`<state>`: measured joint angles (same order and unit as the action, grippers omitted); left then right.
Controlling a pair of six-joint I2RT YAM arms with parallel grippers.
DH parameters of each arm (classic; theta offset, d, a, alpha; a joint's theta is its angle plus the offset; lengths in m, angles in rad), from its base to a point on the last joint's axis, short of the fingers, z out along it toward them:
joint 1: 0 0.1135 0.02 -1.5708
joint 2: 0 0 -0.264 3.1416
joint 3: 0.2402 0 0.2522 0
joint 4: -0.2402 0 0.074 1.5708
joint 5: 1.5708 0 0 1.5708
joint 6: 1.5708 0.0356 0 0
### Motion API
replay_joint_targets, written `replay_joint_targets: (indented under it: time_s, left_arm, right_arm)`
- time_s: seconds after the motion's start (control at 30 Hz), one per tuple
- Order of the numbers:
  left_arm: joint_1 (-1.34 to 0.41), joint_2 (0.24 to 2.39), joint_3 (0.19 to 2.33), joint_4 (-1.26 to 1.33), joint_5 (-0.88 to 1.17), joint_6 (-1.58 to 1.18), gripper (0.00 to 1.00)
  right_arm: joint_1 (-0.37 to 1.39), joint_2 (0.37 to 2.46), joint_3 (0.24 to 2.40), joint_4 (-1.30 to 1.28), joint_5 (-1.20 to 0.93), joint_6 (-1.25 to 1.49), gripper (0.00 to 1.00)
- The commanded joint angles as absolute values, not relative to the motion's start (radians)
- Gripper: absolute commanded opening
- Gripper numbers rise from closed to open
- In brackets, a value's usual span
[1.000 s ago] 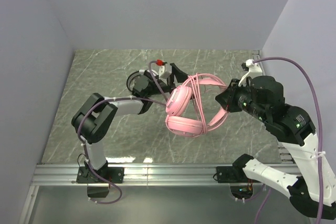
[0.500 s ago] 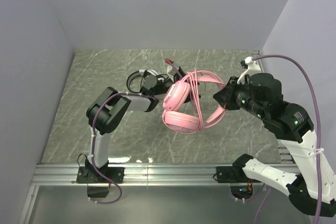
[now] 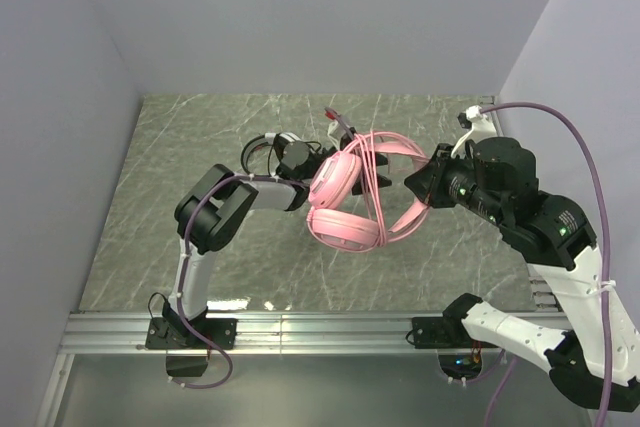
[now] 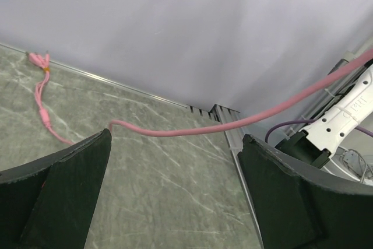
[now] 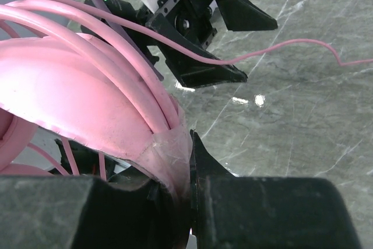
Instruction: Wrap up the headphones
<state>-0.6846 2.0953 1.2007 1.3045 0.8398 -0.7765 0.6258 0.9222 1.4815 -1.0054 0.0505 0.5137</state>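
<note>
**Desk:** Which step are you on?

**Me:** Mid-wind, I judge. My right gripper [image 3: 420, 185] pinches the padded band of the pink headset [image 3: 345, 212] from three o'clock and holds it above the middle of the table [image 3: 200, 147]. Several loops of the pink cable [image 4: 175, 129] already cross the band and the smooth oval cups.

**Desk:** And the left?

**Me:** My left gripper [image 5: 256, 51] sits at eleven o'clock of the headset, jaws spread wide. The thin, rubbery tail runs between them untouched, and its plug [image 4: 38, 59] lies by the right wall.

**Desk:** Next?

**Me:** Probably close on that slack tail and carry it round the band. The black-and-white headset [image 3: 262, 150] waits at ten o'clock.
</note>
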Motion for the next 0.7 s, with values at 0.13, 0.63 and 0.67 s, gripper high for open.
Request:
replay_joint_targets:
  time_s: [0.13, 0.63, 0.67]
  left_arm:
    - [-0.738, 2.08, 1.249, 1.801, 0.818, -0.71, 0.99]
    - [-0.753, 2.103, 1.333, 1.787, 0.723, -0.709, 0.35]
    - [-0.753, 2.106, 1.333, 1.796, 0.723, -0.716, 0.31]
  right_arm:
    - [0.629, 0.904, 1.537, -0.879, 0.023, 0.571, 0.0]
    - [0.626, 0.894, 1.509, -0.854, 0.023, 0.58, 0.0]
    - [0.624, 0.893, 1.508, -0.853, 0.028, 0.583, 0.0]
